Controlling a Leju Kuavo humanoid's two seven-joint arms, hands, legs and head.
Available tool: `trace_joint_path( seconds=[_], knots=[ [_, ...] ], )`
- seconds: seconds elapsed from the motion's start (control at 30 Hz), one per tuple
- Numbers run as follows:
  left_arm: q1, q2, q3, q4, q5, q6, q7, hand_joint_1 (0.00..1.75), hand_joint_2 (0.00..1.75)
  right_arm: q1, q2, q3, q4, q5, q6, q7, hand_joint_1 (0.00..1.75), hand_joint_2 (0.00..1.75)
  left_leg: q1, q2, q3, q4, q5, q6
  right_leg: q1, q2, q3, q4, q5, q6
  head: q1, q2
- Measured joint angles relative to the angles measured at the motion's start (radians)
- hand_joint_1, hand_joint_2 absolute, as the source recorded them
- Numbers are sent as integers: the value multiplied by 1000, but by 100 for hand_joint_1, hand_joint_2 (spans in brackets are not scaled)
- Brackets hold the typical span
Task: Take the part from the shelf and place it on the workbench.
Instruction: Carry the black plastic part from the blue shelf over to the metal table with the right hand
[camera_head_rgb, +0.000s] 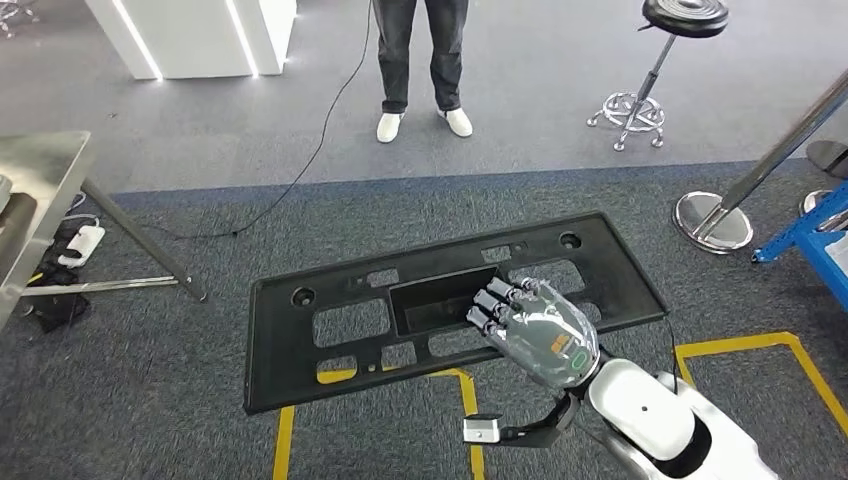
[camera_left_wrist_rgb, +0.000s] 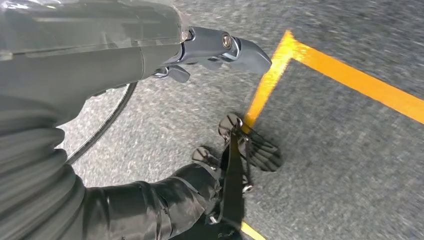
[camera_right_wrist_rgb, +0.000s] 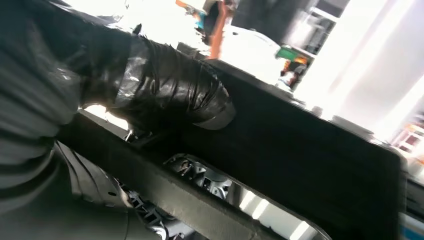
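Plainly, the largest thing in the head view is the black part (camera_head_rgb: 300, 345), a wide flat plastic panel with rectangular cut-outs and a deep central pocket, held roughly level above the grey carpet (camera_head_rgb: 150, 400) and its yellow floor tape (camera_head_rgb: 745, 345). The right hand (camera_head_rgb: 535, 325) grips it near the middle: the silver arm comes in from the lower right, the back of the hand faces up, and the dark fingers (camera_head_rgb: 490, 305) curl over the rim of the central pocket. In the right wrist view that hand (camera_right_wrist_rgb: 165, 95) shows as a glossy dark cover pressed against the part (camera_right_wrist_rgb: 310, 150), which slants across the picture. Beyond the panel a person (camera_head_rgb: 420, 60) in dark trousers and white shoes stands on the paler floor, with a black stool (camera_head_rgb: 660, 60) well to one side and a corner of the metal workbench (camera_head_rgb: 40, 180) at the left edge, well apart from the part. The left hand (camera_left_wrist_rgb: 210, 50) hangs over the carpet with yellow tape under it; its grey fingers jut forward with nothing in them.
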Motion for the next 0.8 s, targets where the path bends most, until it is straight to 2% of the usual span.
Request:
trace_joint_path(
  seconds=[0.03, 0.07, 0.1, 0.13, 0.17, 0.2, 0.23, 0.27, 0.3, 0.33, 0.4, 0.43, 0.47, 0.53, 0.57, 0.6, 0.63, 0.67, 0.7, 0.77, 0.8],
  knots=[
    [-1, 0, 0, 0, -1, 0, 0, 0, 175, 1, 0, 0, 0, 0, 0, -1, 175, 175, -2, 34, -27, 60, -34, -1, 4, -15, 0, -2, 1, -3, 0, 0],
    [-2, 0, 0, 0, -2, 0, 0, 0, 175, 2, 0, 0, 1, 0, 0, -3, 175, 175, 0, 52, -56, 126, -66, -3, 7, -31, -1, -1, 1, -5, 0, 0],
    [-2, 0, 0, 0, -3, 1, 0, 0, 175, 4, 0, 1, 2, 0, 0, -5, 175, 175, 0, 59, -76, 176, -85, -5, 9, -47, -2, 1, 0, -6, 0, 0],
    [-1, 1, 0, 0, -4, 1, 1, 0, 175, 6, 0, 2, 3, 0, 0, -7, 175, 175, 0, 61, -81, 196, -87, -6, 10, -63, -3, 2, -1, -6, 0, 0],
    [-1, 2, 0, 0, -4, 2, 2, 0, 175, 6, 0, 2, 4, 0, 0, -8, 175, 175, 0, 64, -64, 175, -71, -6, 11, -78, -4, 4, -3, -5, 0, 0],
    [0, 3, 0, 0, -4, 3, 4, 0, 175, 6, 0, 3, 5, 1, 0, -8, 175, 175, 0, 72, -29, 119, -42, -5, 11, -91, -4, 6, -5, -3, -1, 0],
    [0, 4, 0, 0, -3, 4, 6, 0, 175, 7, 0, 3, 6, 1, 1, -8, 175, 175, -2, 90, 13, 45, -18, -2, 12, -104, -3, 9, -8, 0, -1, 0],
    [-1, 5, 0, 0, -2, 4, 8, 0, 175, 7, 0, 3, 7, 1, 2, -8, 175, 175, -5, 107, 49, -18, 1, 3, 14, -115, -3, 12, -11, 4, 0, 0],
    [-1, 6, 0, 0, 0, 5, 10, 0, 175, 7, 0, 3, 8, 1, 2, -8, 175, 175, -8, 118, 71, -58, 10, 8, 15, -125, -3, 14, -13, 8, 0, 0],
    [-1, 6, 1, 0, 1, 5, 11, 0, 175, 7, 1, 4, 8, 1, 4, -8, 175, 175, -12, 122, 78, -75, 11, 14, 17, -134, -3, 16, -14, 13, 0, 0],
    [1, 8, 2, 0, 2, 5, 12, 0, 175, 8, 1, 8, 9, 1, 6, -8, 175, 175, -14, 102, 76, -79, 18, 23, 18, -149, -1, 16, -15, 22, 0, 0],
    [1, 8, 3, 0, 2, 5, 12, 0, 175, 8, 2, 9, 9, 1, 8, -8, 175, 175, -13, 92, 77, -84, 22, 28, 15, -138, -2, 21, -21, 28, 0, 0],
    [0, 9, 3, 0, 2, 5, 13, 0, 175, 8, 2, 10, 10, 1, 9, -8, 175, 175, -10, 83, 78, -89, 26, 34, 12, -115, -9, 40, -37, 33, 0, 0],
    [-3, 9, 3, 0, 2, 5, 14, 0, 175, 10, 3, 11, 11, 1, 10, -8, 175, 175, -6, 64, 78, -95, 33, 42, 5, -51, -53, 141, -98, 41, 1, 0],
    [-4, 9, 3, 0, 2, 5, 14, 0, 175, 13, 3, 12, 12, 1, 11, -8, 175, 175, -6, 54, 76, -95, 34, 45, 4, -33, -86, 212, -130, 43, 1, 0],
    [-5, 9, 3, 0, 2, 5, 14, 0, 175, 16, 3, 12, 14, 1, 11, -8, 175, 175, -7, 41, 75, -94, 35, 46, 2, -26, -117, 273, -150, 45, 1, 0],
    [-5, 9, 3, 0, 2, 5, 15, 0, 175, 19, 3, 14, 16, 1, 11, -8, 175, 175, -7, 27, 74, -92, 35, 46, 0, -24, -133, 303, -150, 46, 1, 0],
    [-5, 9, 3, 0, 2, 5, 15, 0, 175, 20, 3, 15, 18, 1, 12, -8, 175, 175, -7, 12, 73, -90, 35, 46, -2, -22, -131, 295, -131, 46, 1, 0],
    [-6, 10, 3, 0, 2, 5, 15, 0, 175, 21, 3, 16, 19, 1, 12, -8, 175, 175, -6, -2, 73, -87, 35, 45, -4, -17, -110, 246, -95, 46, 1, 0],
    [-7, 10, 3, 0, 1, 5, 15, 0, 175, 21, 3, 17, 19, 1, 12, -8, 175, 175, -5, -30, 69, -76, 32, 39, -11, 26, -49, 108, -30, 46, 1, 0],
    [-7, 10, 4, 0, 1, 5, 15, 0, 175, 21, 3, 17, 20, 1, 12, -8, 175, 175, -5, -42, 64, -72, 33, 33, -13, 47, -30, 64, -15, 46, 1, 0]
  ],
)
